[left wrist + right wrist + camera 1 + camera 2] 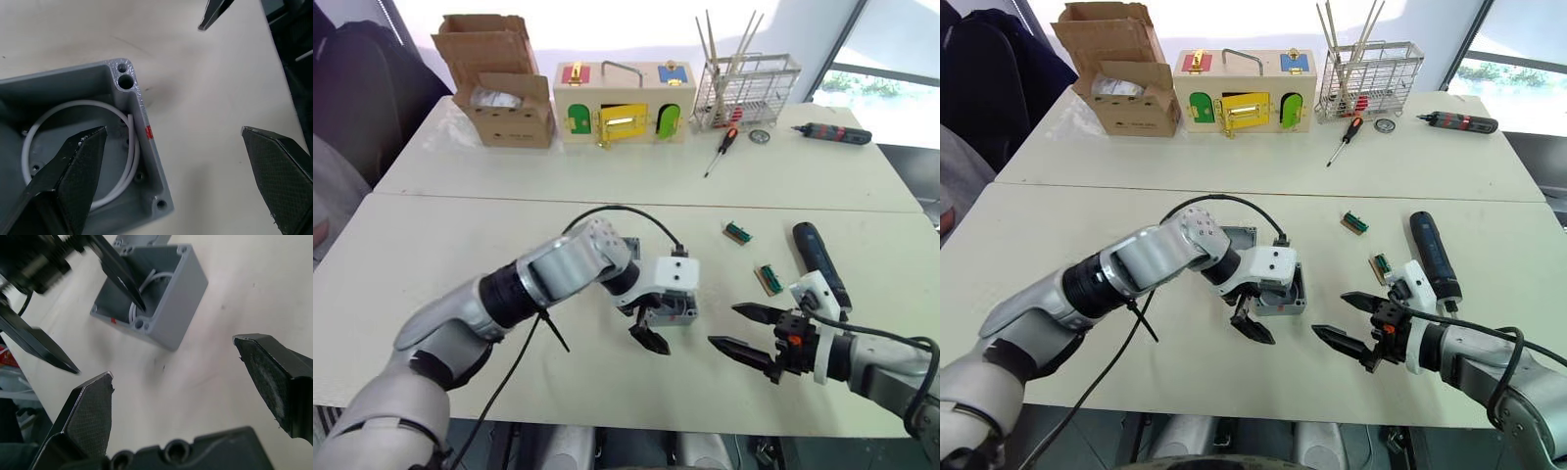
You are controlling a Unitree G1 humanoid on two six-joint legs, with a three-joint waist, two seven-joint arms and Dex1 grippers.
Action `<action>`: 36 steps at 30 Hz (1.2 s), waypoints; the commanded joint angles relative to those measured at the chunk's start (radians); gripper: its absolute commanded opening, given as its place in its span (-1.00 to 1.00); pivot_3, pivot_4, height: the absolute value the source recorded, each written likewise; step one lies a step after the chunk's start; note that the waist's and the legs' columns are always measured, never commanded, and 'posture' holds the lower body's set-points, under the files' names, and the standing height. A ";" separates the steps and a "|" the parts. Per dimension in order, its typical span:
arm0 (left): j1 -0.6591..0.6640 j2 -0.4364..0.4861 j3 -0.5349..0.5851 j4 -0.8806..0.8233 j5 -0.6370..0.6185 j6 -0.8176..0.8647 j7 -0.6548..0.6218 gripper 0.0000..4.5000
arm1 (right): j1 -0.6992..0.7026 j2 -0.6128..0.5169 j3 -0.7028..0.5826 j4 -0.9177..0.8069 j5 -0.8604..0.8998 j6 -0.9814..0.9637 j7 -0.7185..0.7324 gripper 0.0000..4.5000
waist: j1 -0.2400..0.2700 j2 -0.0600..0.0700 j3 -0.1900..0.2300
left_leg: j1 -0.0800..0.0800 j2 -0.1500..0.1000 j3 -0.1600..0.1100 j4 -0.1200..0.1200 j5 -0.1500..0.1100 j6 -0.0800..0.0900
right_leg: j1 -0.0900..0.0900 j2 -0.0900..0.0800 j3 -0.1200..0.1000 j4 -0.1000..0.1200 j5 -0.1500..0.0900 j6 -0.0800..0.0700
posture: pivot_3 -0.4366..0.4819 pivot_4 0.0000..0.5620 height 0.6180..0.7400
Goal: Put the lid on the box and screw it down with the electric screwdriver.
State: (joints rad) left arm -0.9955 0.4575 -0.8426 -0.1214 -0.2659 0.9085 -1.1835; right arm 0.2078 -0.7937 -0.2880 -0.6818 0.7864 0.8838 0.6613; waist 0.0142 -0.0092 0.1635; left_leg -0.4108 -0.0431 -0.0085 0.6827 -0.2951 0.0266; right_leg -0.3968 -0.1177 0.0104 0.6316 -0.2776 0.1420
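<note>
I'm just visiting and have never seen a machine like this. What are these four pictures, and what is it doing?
It is a humanoid robot with two arms, each ending in a two-fingered black gripper. Two pictures come from cameras on its head, looking down at a table. The other two come from cameras on its wrists.

The left gripper is open, one finger inside an open grey box and one outside its wall. The right gripper is open too, hovering nearby and holding nothing. A thick black electric screwdriver lies beside the right arm. Further back sit a cardboard carton, a wooden box with coloured doors and a wire rack.
</note>
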 commanded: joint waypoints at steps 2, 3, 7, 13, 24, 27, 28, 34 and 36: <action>0.000 -0.038 0.007 0.031 0.041 -0.030 0.010 0.62 | -0.014 0.012 -0.006 -0.016 -0.004 -0.029 -0.016 1.00 | 0.000 0.000 0.000 | 0.000 0.000 0.000 0.000 0.000 0.000 | 0.000 0.000 0.000 0.000 0.000 0.000 | -0.05 -0.47 0.92; 0.001 -0.039 0.005 0.031 0.048 -0.033 0.006 0.41 | -0.012 0.014 -0.006 -0.017 -0.005 -0.032 -0.019 1.00 | 0.000 0.000 0.000 | 0.000 0.000 0.000 0.000 0.000 0.000 | 0.000 0.000 0.000 0.000 0.000 0.000 | -0.05 -0.47 0.92; 0.003 -0.041 0.000 0.030 0.067 -0.041 -0.007 -0.54 | -0.001 0.020 -0.009 -0.024 -0.008 -0.040 -0.026 1.00 | 0.000 0.000 0.000 | 0.000 0.000 0.000 0.000 0.000 0.000 | 0.000 0.000 0.000 0.000 0.000 0.000 | -0.05 -0.47 0.92; -0.003 -0.039 0.004 0.046 0.099 -0.078 -0.036 -0.99 | 0.008 0.020 -0.017 -0.023 -0.012 -0.045 -0.026 1.00 | 0.002 0.001 -0.001 | 0.002 -0.002 -0.002 0.001 0.000 0.001 | 0.004 -0.001 0.000 -0.001 0.000 0.000 | -0.05 -0.47 0.92; -0.047 -0.041 0.041 0.353 0.243 -0.699 -0.211 -0.99 | 0.013 0.030 -0.006 -0.026 -0.028 -0.063 -0.044 1.00 | 0.002 0.001 -0.001 | 0.002 -0.002 -0.003 0.001 0.000 0.000 | 0.004 -0.001 0.000 -0.001 0.000 0.000 | -0.05 -0.47 0.92; -0.063 -0.066 0.063 0.467 0.243 -0.847 -0.281 -0.99 | 0.017 0.046 -0.003 -0.037 -0.034 -0.067 -0.065 1.00 | 0.001 0.001 -0.001 | 0.001 -0.002 -0.003 0.000 0.000 0.001 | 0.003 -0.001 0.000 -0.001 0.000 0.000 | -0.05 -0.47 0.92; -0.069 -0.075 0.066 0.505 0.255 -0.881 -0.292 -0.99 | 0.023 0.052 -0.001 -0.042 -0.036 -0.070 -0.072 1.00 | 0.001 0.001 -0.001 | 0.001 -0.002 -0.003 0.000 0.000 0.001 | 0.003 -0.001 0.000 -0.001 0.000 0.000 | -0.05 -0.47 0.92; -0.089 -0.129 0.102 0.660 0.297 -0.979 -0.322 -0.99 | 0.031 0.074 0.007 -0.057 -0.043 -0.075 -0.098 1.00 | 0.001 0.001 -0.001 | 0.001 -0.002 -0.002 0.001 -0.001 0.001 | 0.003 -0.001 0.000 -0.001 0.000 0.000 | -0.05 -0.47 0.92; -0.103 -0.145 0.118 0.698 0.306 -0.984 -0.322 -0.99 | 0.030 0.075 0.009 -0.058 -0.043 -0.076 -0.102 1.00 | 0.001 0.001 -0.001 | 0.001 -0.002 -0.002 0.001 -0.001 0.001 | 0.003 -0.001 0.000 -0.001 0.000 0.000 | -0.05 -0.47 0.92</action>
State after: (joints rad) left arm -1.0777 0.3165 -0.7537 0.5411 0.0070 -0.0647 -1.5130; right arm 0.2414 -0.7244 -0.2782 -0.7049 0.7409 0.8255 0.5638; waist 0.0156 -0.0080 0.1620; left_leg -0.4095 -0.0455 -0.0110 0.6834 -0.2958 0.0278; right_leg -0.3935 -0.1185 0.0103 0.6309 -0.2777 0.1421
